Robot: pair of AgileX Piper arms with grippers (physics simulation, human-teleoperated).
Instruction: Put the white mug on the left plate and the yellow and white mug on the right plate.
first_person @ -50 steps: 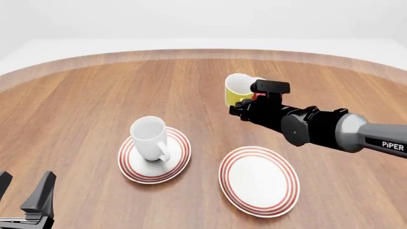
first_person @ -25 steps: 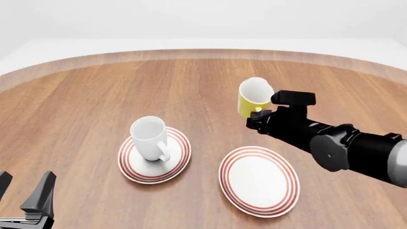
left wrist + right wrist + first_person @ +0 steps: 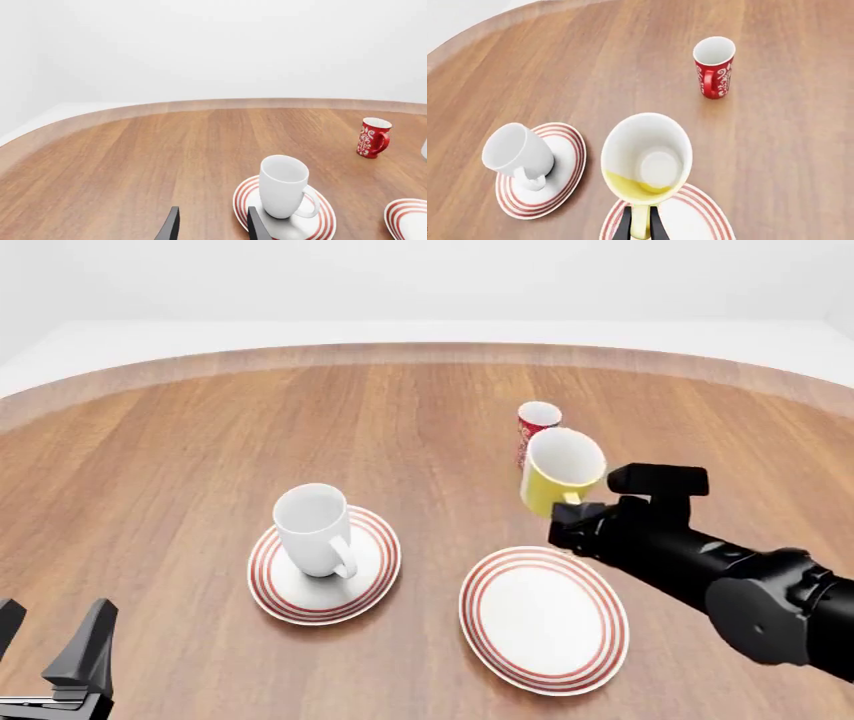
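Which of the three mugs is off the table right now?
The yellow and white mug, held aloft by the right gripper. The white mug sits on its plate; the red mug stands on wood.

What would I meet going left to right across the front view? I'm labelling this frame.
Left end effector → white mug on the left plate → right plate → right arm.
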